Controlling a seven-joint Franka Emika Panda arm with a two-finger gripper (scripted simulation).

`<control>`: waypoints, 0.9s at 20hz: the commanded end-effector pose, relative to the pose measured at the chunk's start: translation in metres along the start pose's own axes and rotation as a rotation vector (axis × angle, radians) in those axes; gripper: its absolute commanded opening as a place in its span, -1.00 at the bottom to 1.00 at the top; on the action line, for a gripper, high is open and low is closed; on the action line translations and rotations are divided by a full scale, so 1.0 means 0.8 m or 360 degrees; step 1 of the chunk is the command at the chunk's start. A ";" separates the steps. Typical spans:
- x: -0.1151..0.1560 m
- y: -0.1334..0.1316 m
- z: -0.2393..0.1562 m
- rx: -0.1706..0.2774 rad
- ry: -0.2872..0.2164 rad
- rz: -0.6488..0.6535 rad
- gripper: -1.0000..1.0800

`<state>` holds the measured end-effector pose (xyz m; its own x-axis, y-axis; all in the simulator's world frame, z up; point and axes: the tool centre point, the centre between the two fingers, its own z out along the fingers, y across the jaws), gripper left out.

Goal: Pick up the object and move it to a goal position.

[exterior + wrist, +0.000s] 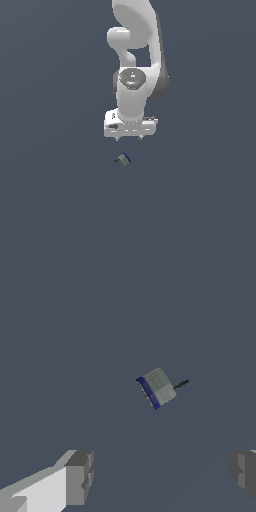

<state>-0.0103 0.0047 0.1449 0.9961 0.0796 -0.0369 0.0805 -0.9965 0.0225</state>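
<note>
The object [122, 159] is a tiny grey block with a dark blue side and a thin dark pin. It lies on the flat grey floor just below the white gripper [129, 137] in the exterior view. In the wrist view the object [157, 388] lies apart from the gripper [162, 476], beyond the gap between the two grey fingertips [80, 476]. The jaws stand wide apart with nothing between them. The gripper hangs above the floor, pointing down.
The white arm [134, 55] rises from the gripper to the top of the exterior view. The plain dark grey floor [55, 200] fills the rest of both views.
</note>
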 end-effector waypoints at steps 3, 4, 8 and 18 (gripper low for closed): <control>0.000 0.001 -0.001 -0.0001 0.0000 0.0004 0.92; 0.001 0.003 -0.002 -0.0002 0.0001 0.0009 0.92; 0.003 0.012 -0.012 -0.0012 0.0003 0.0033 0.92; 0.004 0.015 -0.013 -0.0013 0.0004 0.0064 0.92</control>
<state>-0.0057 -0.0068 0.1568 0.9983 0.0485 -0.0336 0.0495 -0.9982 0.0323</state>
